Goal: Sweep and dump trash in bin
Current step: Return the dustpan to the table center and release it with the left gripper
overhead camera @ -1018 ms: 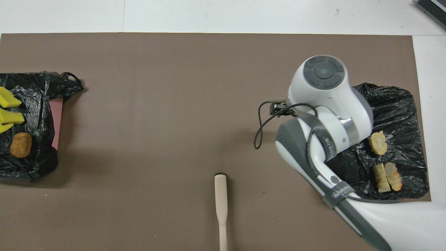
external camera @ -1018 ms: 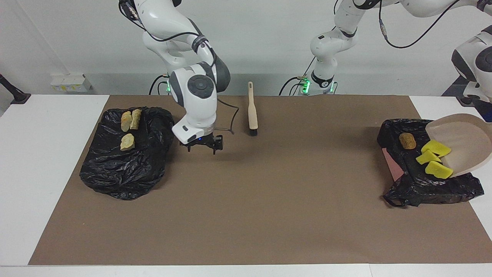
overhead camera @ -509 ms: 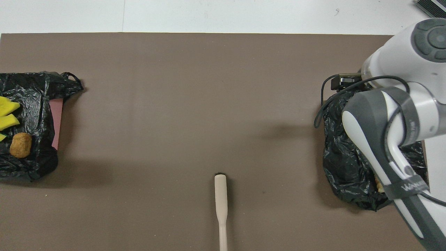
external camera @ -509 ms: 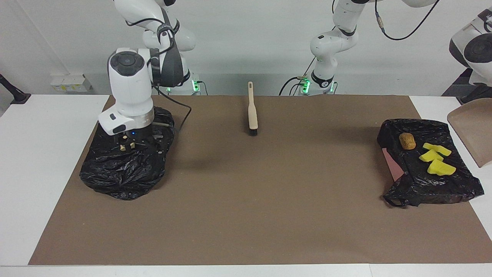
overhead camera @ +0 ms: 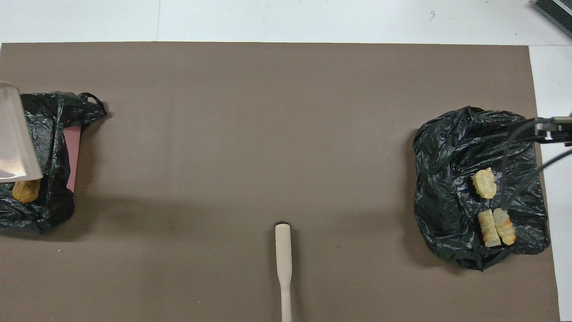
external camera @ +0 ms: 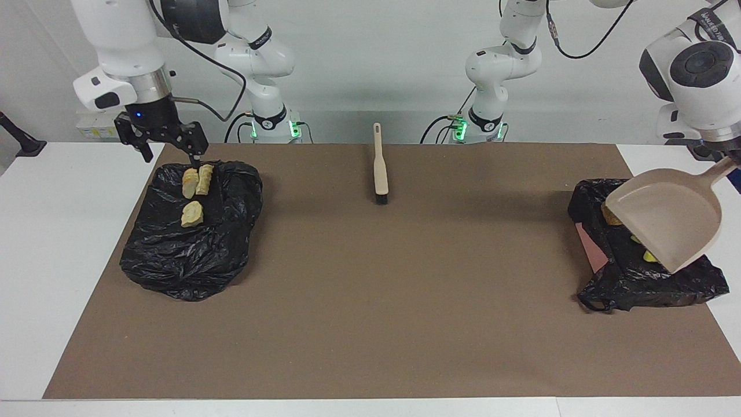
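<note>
My left gripper (external camera: 728,161) is shut on the handle of the beige dustpan (external camera: 666,217), which hangs tilted over the black-bagged bin (external camera: 637,284) at the left arm's end. An orange-brown chunk of trash (external camera: 609,215) and bits of yellow sponge (external camera: 648,256) peek out from under the pan in that bin. My right gripper (external camera: 169,152) is open and empty, raised over the edge of the other black bag (external camera: 191,260) nearest the robots. Three tan trash chunks (external camera: 192,214) lie on that bag. From overhead, the dustpan (overhead camera: 13,134) covers the sponges.
A beige brush (external camera: 379,165) lies on the brown mat (external camera: 370,301) midway between the bags, close to the robots, bristles pointing away from them. A pink sheet (external camera: 590,246) pokes out from under the bag at the left arm's end. White table borders the mat.
The right gripper has lifted off its bag and swung toward the table's end, uncovering three tan chunks. The left arm has brought the dustpan back over its bag, hiding most of the sponges.
</note>
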Action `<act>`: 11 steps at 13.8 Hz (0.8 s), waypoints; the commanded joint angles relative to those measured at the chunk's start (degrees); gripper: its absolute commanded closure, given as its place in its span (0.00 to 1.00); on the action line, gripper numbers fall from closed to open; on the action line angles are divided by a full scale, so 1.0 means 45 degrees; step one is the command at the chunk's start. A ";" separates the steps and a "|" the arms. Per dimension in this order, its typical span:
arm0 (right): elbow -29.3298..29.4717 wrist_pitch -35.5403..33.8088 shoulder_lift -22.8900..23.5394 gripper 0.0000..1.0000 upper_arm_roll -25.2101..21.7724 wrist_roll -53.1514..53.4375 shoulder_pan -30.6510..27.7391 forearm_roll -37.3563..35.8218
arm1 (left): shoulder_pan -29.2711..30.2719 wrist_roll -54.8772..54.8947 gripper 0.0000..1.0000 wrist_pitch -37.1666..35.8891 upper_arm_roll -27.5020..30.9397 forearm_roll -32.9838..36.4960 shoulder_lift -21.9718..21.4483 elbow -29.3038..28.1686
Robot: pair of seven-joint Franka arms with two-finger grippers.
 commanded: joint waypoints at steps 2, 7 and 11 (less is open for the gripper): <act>0.0696 -0.1152 -0.0275 0.00 -0.0839 -0.0296 0.0728 0.0451 | -0.1095 -0.4075 1.00 -0.1444 0.0181 -0.2631 -0.0491 -0.0390; 0.0325 -0.1230 -0.0412 0.00 -0.0293 -0.0316 0.0513 0.0823 | -0.2892 -0.8805 1.00 -0.2347 0.0181 -0.6048 -0.0920 -0.0857; 0.0402 -0.1346 -0.0393 0.00 -0.0273 -0.0218 0.0376 0.1250 | -0.4473 -1.1737 1.00 -0.2132 0.0181 -0.7846 -0.1000 -0.1171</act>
